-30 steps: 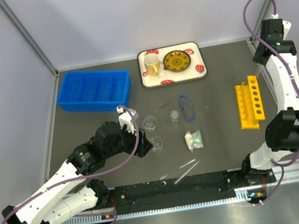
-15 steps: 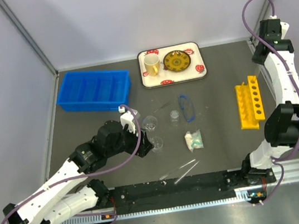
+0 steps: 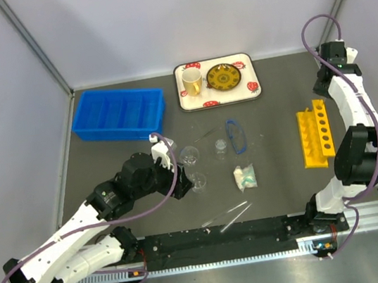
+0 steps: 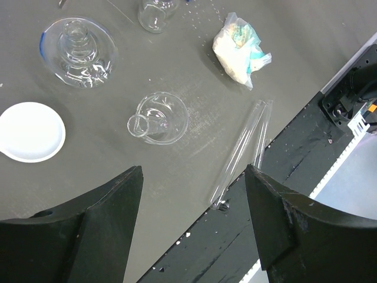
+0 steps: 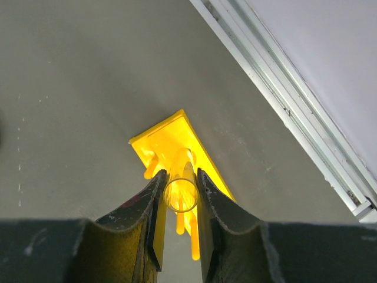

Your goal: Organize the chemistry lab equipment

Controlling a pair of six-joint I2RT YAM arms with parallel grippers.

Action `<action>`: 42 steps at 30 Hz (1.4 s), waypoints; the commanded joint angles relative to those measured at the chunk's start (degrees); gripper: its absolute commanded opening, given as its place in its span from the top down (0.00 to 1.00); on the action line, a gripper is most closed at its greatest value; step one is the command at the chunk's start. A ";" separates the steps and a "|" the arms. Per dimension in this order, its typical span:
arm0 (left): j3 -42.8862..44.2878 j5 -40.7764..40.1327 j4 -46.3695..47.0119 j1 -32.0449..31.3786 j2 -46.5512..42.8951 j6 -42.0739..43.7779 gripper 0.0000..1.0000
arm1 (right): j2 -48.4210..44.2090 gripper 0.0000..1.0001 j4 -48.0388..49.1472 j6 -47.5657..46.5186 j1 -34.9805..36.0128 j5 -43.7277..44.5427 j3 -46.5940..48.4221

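Blue bin [image 3: 118, 113]; yellow rack [image 3: 316, 134]; yellow mug [image 3: 191, 80]; blue-rimmed clear goggles [image 3: 235, 135]; white-and-teal packet [image 3: 245, 176]; white tray [image 3: 232, 96] with red spots.

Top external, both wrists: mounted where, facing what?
Top external: above, behind the bases, looking down on the table; left arm, right arm show.
Left wrist: looks down past the open left pincer at a beaker and packet.
Right wrist: looks down past the right pincer, shut on a tube, at the yellow rack.
Shared: top and left wrist both show the packet.
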 commanded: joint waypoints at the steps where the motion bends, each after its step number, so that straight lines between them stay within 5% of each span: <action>1: 0.93 -0.25 0.70 -0.12 -1.02 1.15 0.25 | -2.62 0.95 3.73 2.05 -0.62 1.00 -1.25; 11: 0.93 0.19 0.79 -0.21 -0.49 1.33 0.25 | -3.94 0.91 4.96 2.23 -0.62 0.38 -3.97; 15: 0.93 0.19 0.97 -0.12 -0.23 1.15 0.25 | -4.21 0.65 5.22 1.97 -0.62 0.38 -4.94; 18: 0.93 0.28 0.88 -0.21 0.03 1.15 0.25 | -4.47 0.57 5.22 1.71 -0.62 0.12 -5.38; 32: 2.07 0.02 0.53 -0.21 1.61 0.89 0.25 | -10.61 0.41 -1.01 -0.23 0.34 2.13 0.67; 38: 3.04 0.02 0.26 -0.12 4.16 1.15 0.25 | -16.59 0.38 -9.63 -0.14 4.56 3.72 6.31; 42: 2.25 0.98 0.61 -0.47 8.02 0.89 0.28 | -22.47 0.37 -12.88 -1.72 13.68 2.93 8.32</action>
